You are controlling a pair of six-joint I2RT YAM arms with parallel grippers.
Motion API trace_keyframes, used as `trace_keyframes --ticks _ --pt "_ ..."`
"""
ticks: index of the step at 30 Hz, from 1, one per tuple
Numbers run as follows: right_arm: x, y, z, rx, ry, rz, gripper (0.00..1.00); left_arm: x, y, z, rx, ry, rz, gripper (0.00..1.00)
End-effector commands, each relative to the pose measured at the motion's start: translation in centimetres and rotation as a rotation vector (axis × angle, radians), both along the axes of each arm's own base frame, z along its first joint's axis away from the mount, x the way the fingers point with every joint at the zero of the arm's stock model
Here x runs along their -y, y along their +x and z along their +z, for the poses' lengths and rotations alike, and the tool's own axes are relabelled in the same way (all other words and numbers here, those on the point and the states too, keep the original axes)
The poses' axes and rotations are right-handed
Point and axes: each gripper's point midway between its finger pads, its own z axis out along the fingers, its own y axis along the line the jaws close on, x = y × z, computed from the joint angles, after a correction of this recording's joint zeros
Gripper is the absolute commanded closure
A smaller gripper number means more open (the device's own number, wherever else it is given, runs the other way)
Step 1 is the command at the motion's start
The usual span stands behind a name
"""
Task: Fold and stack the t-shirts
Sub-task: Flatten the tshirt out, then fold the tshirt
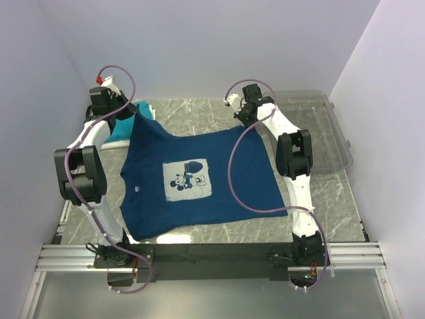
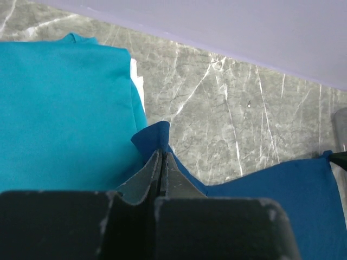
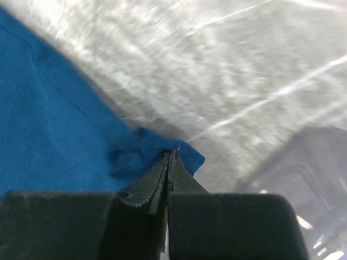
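The navy blue t-shirt lies spread print-up on the table, its pale mouse print in the middle and its collar toward the left edge. My left gripper is shut on the shirt's far left sleeve end. My right gripper is shut on the far right hem corner. Both spots are pinched at the fingertips and held slack at the far side. A folded teal t-shirt lies at the far left, large in the left wrist view, with a white one showing at its edge.
A clear plastic bin stands at the far right, beside the right arm. The table is grey marble. A purple cable from the right arm hangs across the shirt's right side. Pale walls close in on the far side and both sides.
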Motion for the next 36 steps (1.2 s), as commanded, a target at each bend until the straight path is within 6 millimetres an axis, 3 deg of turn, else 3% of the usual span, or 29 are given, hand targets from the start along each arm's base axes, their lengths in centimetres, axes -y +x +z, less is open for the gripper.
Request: trace_keyframes --ticks 1,7,11,21,30,36 --pt "0.6 2.4 8.2 0.200 0.073 -0.068 1.00 -0.1 0.0 5.6 0.145 0.035 -0.018 0.99" --pt "0.5 1.7 10.6 0.221 0.122 -0.049 1.00 0.5 -0.4 7.5 0.193 0.021 -0.036 0.99" --pt "0.3 0.7 11.1 0.211 0.140 -0.032 1.00 0.7 -1.0 8.7 0.220 0.015 -0.044 0.99" --pt "1.3 -2.4 10.5 0.158 0.142 -0.006 1.00 0.9 -3.5 8.1 0.204 0.051 -0.057 0.99" --pt "1.3 -5.6 12.0 0.153 0.188 0.029 1.00 1.3 -5.6 8.1 0.217 0.093 -0.088 0.99" --pt "1.5 -7.5 11.1 0.134 0.189 0.048 1.00 1.9 -7.5 7.6 0.222 0.105 -0.118 0.99"
